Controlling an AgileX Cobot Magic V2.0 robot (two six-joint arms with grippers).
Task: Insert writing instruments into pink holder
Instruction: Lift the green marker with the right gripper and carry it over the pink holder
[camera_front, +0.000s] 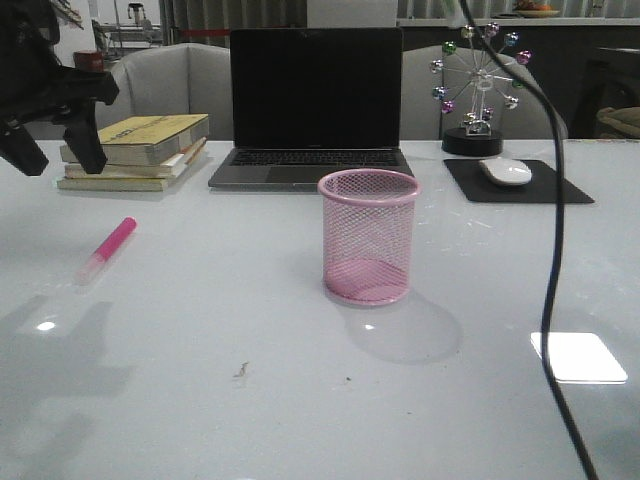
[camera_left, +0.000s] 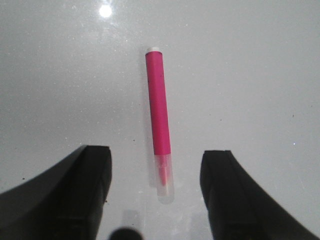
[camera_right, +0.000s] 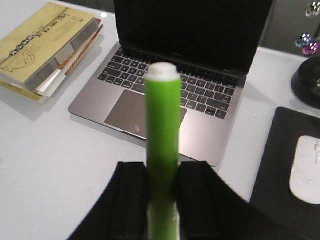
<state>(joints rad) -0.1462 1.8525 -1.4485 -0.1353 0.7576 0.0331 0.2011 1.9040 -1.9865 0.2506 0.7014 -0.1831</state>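
Two markers | no legible writing | right pincer (camera_right: 161, 195) grips green marker (camera_right: 163, 135)

A glossy pale grey table (camera_front: 300, 400) fills the room's foreground, with bright lamp glare (camera_front: 578, 357) on it. Behind stand grey upholstered chairs (camera_front: 170, 80) and a dark cabinet (camera_front: 590, 70).

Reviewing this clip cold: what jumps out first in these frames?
The pink holder stands empty at the table's centre, in front of the open laptop. A pink marker lies flat on the table to its left, with the open left gripper hovering above it, fingers on either side. The right gripper is shut on an upright green marker.
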